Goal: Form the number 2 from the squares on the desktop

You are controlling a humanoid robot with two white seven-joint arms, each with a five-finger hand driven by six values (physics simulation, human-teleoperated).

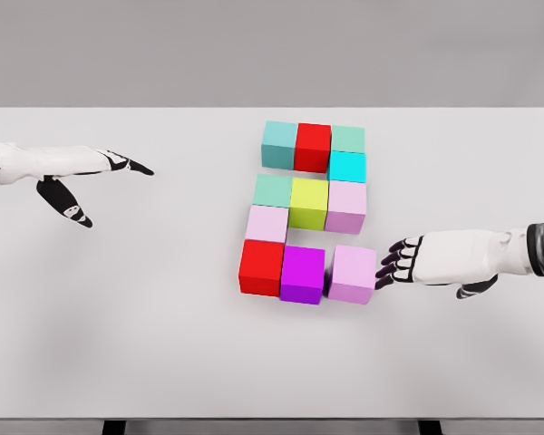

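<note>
Several coloured cubes stand close together on the white table (pixel 118 317) in three rows joined by single cubes. The top row is teal (pixel 279 143), red (pixel 313 146) and pale green (pixel 347 139), with a cyan cube (pixel 347 167) under its right end. The middle row is green (pixel 272 189), yellow (pixel 308 201) and pink (pixel 346 206). A pale pink cube (pixel 267 223) sits under its left end. The bottom row is red (pixel 261 265), magenta (pixel 303 274) and light purple (pixel 353 273). My right hand (pixel 394 263) has its fingertips at the light purple cube's right face, fingers extended. My left hand (pixel 91 177) hovers open at the far left.
The table's front edge runs along the bottom of the head view, with dark legs showing below it. A grey wall stands behind the far edge.
</note>
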